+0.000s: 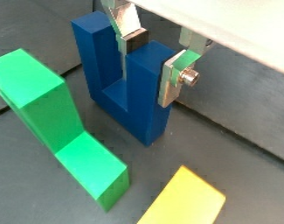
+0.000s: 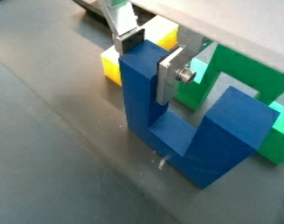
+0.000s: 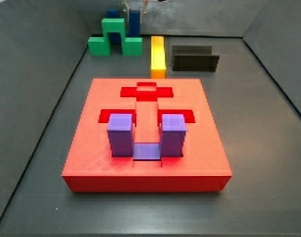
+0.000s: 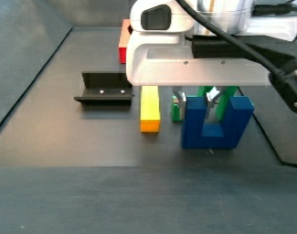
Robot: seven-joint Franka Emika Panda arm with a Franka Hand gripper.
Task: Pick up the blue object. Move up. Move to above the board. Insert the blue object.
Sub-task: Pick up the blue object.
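Observation:
The blue object (image 1: 121, 87) is a dark blue U-shaped block that stands upright on the dark floor, prongs up. It also shows in a wrist view (image 2: 185, 131) and in a side view (image 4: 217, 123). My gripper (image 1: 152, 63) straddles one prong, with a silver finger on each side of it, and looks shut on it. The gripper also shows in a wrist view (image 2: 150, 63) and in a side view (image 4: 202, 102). The red board (image 3: 103, 102) lies apart, nearer that camera, with a red cross-shaped cut-out showing at its far end.
A green stepped block (image 1: 51, 114) stands beside the blue object. A yellow bar (image 4: 150, 108) lies next to it. The dark fixture (image 4: 104, 89) stands beyond the bar. A purple U-shaped block (image 3: 143, 134) sits in the board.

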